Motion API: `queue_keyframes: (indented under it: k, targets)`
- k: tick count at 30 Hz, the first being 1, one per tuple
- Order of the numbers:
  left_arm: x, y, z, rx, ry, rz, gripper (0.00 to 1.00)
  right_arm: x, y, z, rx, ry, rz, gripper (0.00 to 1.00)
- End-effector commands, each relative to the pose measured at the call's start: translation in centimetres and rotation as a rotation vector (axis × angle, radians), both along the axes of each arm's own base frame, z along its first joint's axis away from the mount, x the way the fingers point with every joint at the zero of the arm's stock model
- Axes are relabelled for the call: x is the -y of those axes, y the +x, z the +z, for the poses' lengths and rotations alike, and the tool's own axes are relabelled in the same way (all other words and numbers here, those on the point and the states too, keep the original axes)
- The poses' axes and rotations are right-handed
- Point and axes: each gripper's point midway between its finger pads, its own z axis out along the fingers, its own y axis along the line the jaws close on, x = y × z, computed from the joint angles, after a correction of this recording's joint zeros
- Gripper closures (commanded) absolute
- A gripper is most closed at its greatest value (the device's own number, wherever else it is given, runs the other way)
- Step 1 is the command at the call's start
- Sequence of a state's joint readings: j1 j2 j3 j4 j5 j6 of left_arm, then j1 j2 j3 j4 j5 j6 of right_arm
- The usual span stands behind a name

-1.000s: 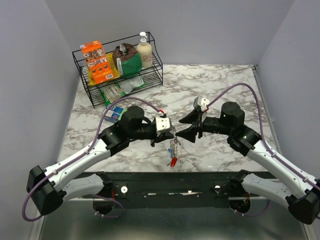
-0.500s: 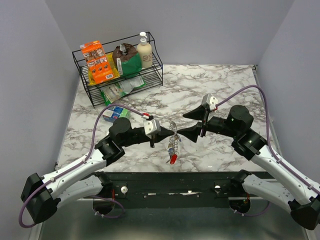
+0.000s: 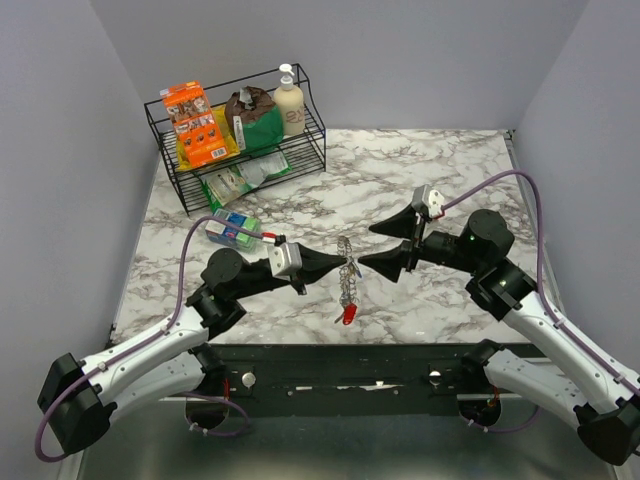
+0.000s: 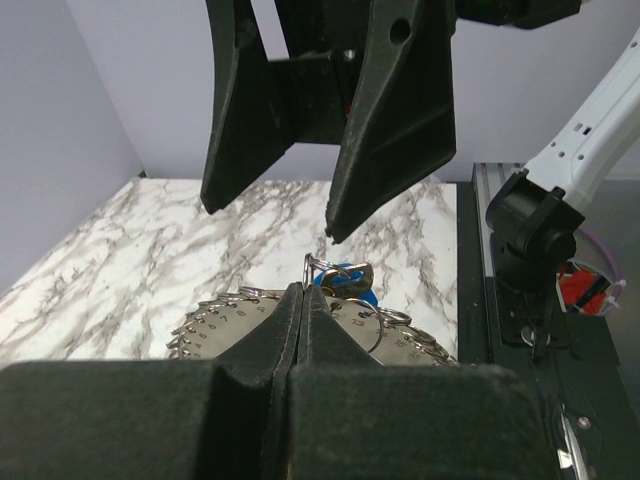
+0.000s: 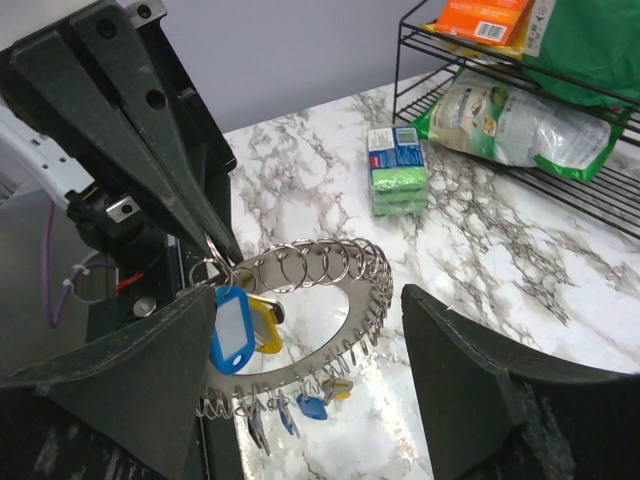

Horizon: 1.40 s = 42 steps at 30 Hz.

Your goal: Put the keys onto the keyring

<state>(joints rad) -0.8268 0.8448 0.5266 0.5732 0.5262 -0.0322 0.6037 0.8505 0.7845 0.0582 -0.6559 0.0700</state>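
The keyring (image 3: 347, 275) is a flat silver ring edged with many small split rings. It hangs above the marble at the table's centre front. My left gripper (image 3: 343, 264) is shut on one of its small rings, with its fingertips (image 4: 303, 292) pressed together over the numbered plate (image 4: 230, 325). Keys hang from it: a blue tag (image 5: 230, 328), a yellow one (image 5: 262, 322), small keys (image 5: 312, 405) and a red one (image 3: 348, 316) lowest. My right gripper (image 3: 368, 247) is open just right of the keyring (image 5: 366, 312), touching nothing. The ring sits between its jaws in the right wrist view (image 5: 308, 300).
A black wire rack (image 3: 240, 140) at the back left holds an orange box, a green bag and a bottle. A blue and green sponge pack (image 3: 230, 230) lies in front of it, close to the left arm's wrist.
My left arm has risen a little, still holding the keyring over about the same place. My right gripper has opened wider and risen a little.
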Motion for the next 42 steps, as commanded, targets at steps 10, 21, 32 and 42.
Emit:
queue_keyframes:
  k: [10,21,32,42]
  targets:
    - [-1.0,-0.4,3.7,0.09,-0.108,0.024,1.0,-1.1,-5.6,0.5,0.047,0.043,0.376,0.27]
    - [-0.6,-0.3,3.6,0.082,-0.091,0.008,1.0,-1.7,-4.2,0.5,-0.008,0.064,0.322,0.41]
    - [-0.5,0.0,3.5,0.077,-0.074,0.015,1.0,-2.0,-4.0,-0.1,-0.026,0.055,0.327,0.4]
    - [-0.1,-0.3,3.5,0.075,-0.061,-0.012,1.0,-2.3,-3.3,-1.1,-0.048,0.033,0.307,0.5]
